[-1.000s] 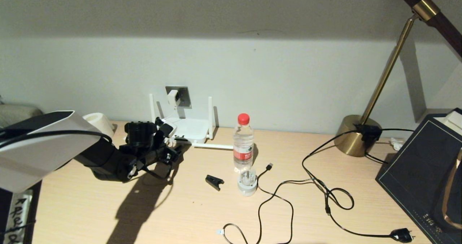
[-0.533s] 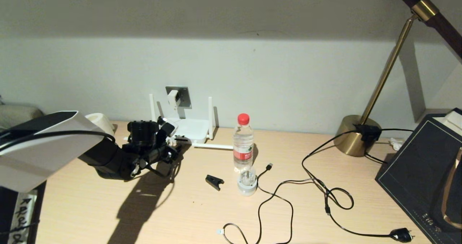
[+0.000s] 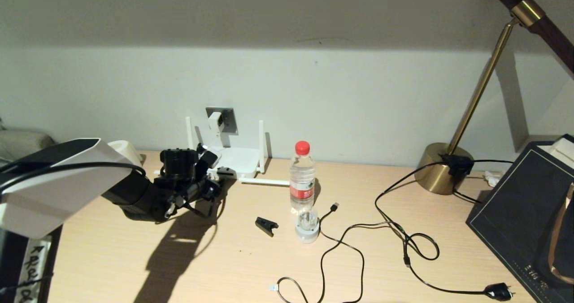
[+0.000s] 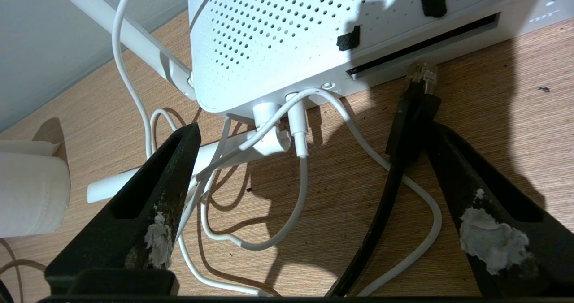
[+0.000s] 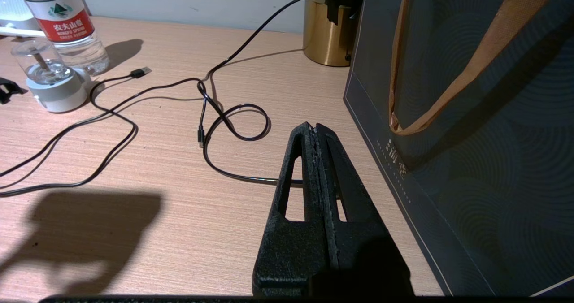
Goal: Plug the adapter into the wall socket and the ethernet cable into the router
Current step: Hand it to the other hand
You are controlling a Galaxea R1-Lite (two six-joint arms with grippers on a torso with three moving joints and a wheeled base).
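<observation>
Head view: small white boxy adapter (image 3: 215, 121) already seated in the square grey wall socket (image 3: 223, 119); cable step not done

Left wrist view: thick black ethernet cable (image 4: 403, 132), clear-tipped connector lying on the table (image 4: 493, 97) just short of the flat white router (image 4: 287, 34) port edge, not inserted. Left gripper (image 4: 309, 137) fingers spread wide, holding nothing; cable runs between them, against the inner side of one finger. Right gripper (image 5: 317, 130) parked, fingers pressed together

Light: warm, dim, from overhead
Shadows: hard, cast rightward from the bottle and lamp
Focus: sharp throughout
</observation>
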